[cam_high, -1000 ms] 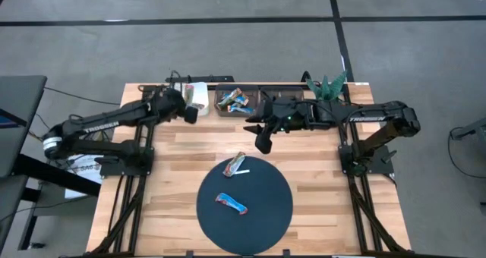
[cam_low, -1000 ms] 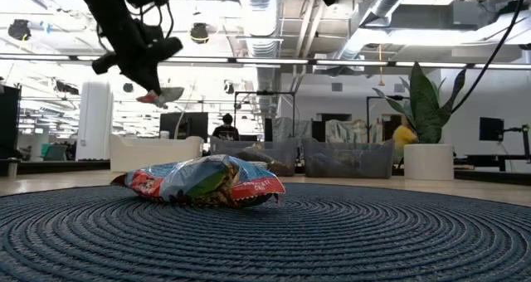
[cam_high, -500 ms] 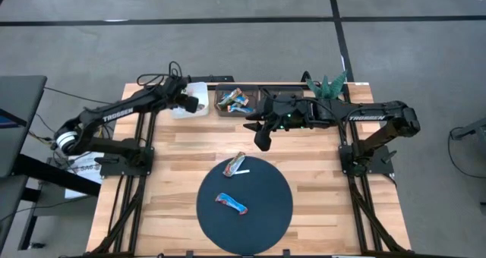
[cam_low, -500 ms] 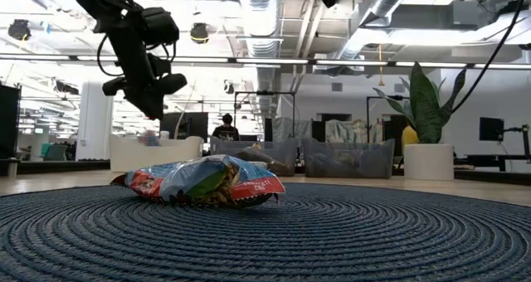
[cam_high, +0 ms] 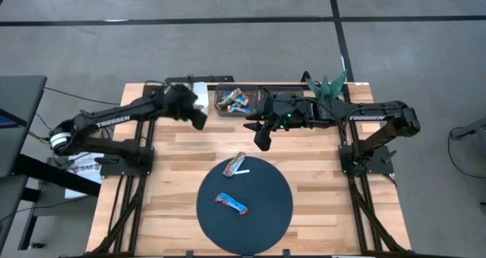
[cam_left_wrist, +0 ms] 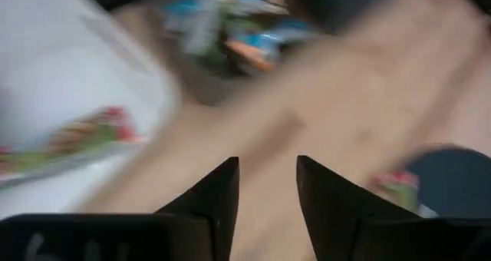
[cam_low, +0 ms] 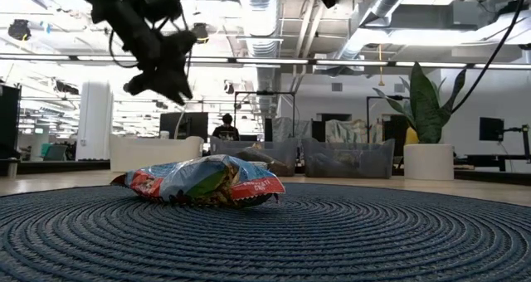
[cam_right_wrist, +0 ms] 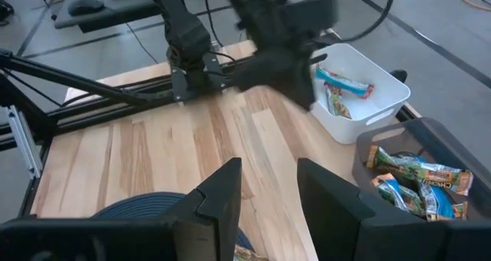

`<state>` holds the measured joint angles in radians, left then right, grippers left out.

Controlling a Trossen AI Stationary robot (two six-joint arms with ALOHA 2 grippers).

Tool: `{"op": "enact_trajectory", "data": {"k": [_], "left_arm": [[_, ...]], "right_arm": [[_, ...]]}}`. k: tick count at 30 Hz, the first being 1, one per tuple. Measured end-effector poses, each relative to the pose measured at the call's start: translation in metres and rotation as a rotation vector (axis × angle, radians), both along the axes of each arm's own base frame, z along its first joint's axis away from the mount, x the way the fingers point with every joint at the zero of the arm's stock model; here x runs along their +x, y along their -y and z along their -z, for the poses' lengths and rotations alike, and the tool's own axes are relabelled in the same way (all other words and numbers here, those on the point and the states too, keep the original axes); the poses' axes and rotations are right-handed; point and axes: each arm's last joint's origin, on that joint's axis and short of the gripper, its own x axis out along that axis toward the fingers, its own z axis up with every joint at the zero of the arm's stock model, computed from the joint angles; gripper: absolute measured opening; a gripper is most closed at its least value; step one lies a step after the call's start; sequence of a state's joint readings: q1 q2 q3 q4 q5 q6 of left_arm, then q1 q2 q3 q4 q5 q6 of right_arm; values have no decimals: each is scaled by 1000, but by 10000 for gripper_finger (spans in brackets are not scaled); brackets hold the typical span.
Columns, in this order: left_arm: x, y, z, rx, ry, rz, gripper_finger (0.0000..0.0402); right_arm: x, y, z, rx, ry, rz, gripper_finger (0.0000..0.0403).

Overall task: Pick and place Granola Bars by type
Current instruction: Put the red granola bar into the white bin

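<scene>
High view: left tool (cam_high: 199,121) open beside white bin (cam_high: 200,92).

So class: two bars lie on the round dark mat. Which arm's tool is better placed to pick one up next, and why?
Probably the left. Its tool is low, part open and already moving toward the mat. The right tool, also empty, is parked higher up.
</scene>
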<state>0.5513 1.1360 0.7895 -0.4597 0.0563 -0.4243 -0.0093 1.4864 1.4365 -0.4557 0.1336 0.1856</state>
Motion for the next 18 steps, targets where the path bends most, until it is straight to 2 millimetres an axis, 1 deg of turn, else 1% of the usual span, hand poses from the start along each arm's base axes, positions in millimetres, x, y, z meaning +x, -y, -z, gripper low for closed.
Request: {"op": "enact_trajectory", "data": {"k": [7,10,13,18], "left_arm": [[33,66,-8,-47,121,227,96],[43,88,-5,-44,132,270,92],[53,102,3,-71,121,272,93],[73,116,30,-157,59,269,100]], "right_arm": [[0,0,0,0,-1,0,120],[0,0,0,1,-1,-2,120],[0,0,0,1,-2,-3,120],[0,0,0,1,-2,-3,120]]}}
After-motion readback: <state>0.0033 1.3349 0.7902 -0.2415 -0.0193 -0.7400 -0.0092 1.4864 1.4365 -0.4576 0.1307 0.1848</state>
